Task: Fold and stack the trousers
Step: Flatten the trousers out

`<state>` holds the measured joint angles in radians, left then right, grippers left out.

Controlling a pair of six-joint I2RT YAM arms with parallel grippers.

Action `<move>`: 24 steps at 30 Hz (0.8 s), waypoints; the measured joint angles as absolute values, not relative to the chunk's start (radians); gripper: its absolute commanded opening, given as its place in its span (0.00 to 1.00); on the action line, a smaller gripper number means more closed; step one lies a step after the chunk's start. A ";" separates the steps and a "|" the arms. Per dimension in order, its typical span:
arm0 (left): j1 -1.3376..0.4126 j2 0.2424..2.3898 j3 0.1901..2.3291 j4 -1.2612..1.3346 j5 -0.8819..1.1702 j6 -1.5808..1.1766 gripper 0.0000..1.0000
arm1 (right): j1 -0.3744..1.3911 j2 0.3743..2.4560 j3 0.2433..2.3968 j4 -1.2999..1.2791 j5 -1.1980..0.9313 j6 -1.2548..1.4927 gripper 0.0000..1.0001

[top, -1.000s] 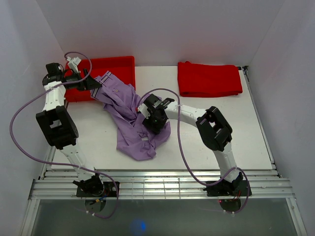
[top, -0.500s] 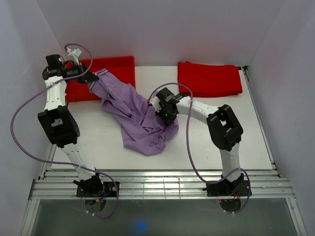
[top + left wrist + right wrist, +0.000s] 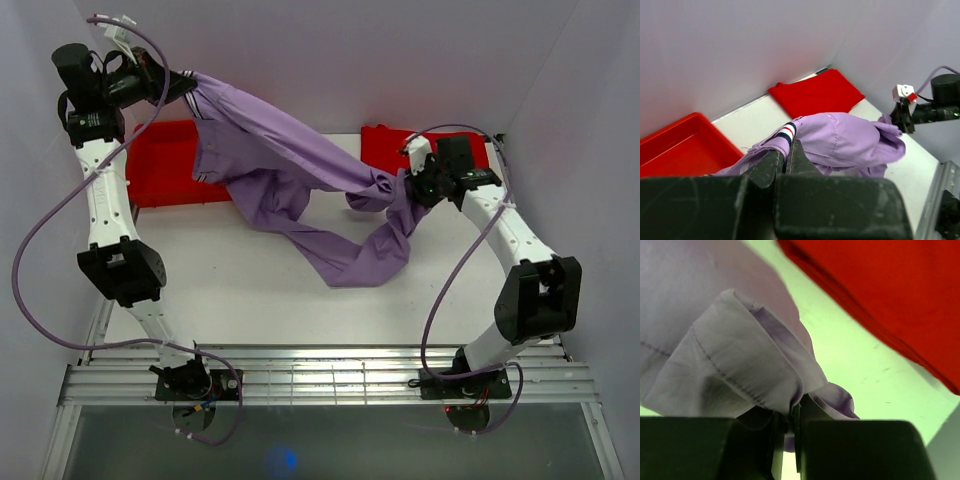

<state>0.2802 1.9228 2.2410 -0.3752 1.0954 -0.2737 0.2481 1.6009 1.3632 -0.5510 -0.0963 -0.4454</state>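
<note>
The lilac trousers point(image 3: 290, 160) hang stretched in the air between my two grippers, sagging down to a loop point(image 3: 360, 265) over the table. My left gripper point(image 3: 180, 82), raised high at the far left, is shut on the striped waistband edge point(image 3: 786, 133). My right gripper point(image 3: 412, 185), lifted at the right, is shut on a bunched fold of the trousers point(image 3: 740, 360). In the left wrist view the lilac cloth point(image 3: 850, 140) runs away from my fingers point(image 3: 800, 157) towards the right arm point(image 3: 935, 107).
A red plastic tray point(image 3: 160, 165) lies at the back left, partly behind the hanging cloth. A folded red cloth point(image 3: 455, 145) lies at the back right, under my right arm. White walls close in the table on three sides.
Both grippers closed on the trousers and rose apart, left up and back, right towards the right. The crumpled heap has been lifted off the table and pulled out long.
</note>
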 measured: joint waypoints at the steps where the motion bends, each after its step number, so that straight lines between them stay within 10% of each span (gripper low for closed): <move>1: 0.275 1.913 2.245 -0.351 1.106 -0.304 0.00 | 0.213 1.580 1.363 -0.550 -0.121 -0.457 0.08; 24: 0.356 0.841 1.794 -0.450 0.706 -0.091 0.00 | -0.098 1.162 1.327 -0.918 -0.189 -0.815 0.08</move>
<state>0.3561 0.8406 1.7939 -0.4500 0.7055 -0.0906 -0.0978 1.1622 1.3273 -0.9184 -0.1886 -0.8154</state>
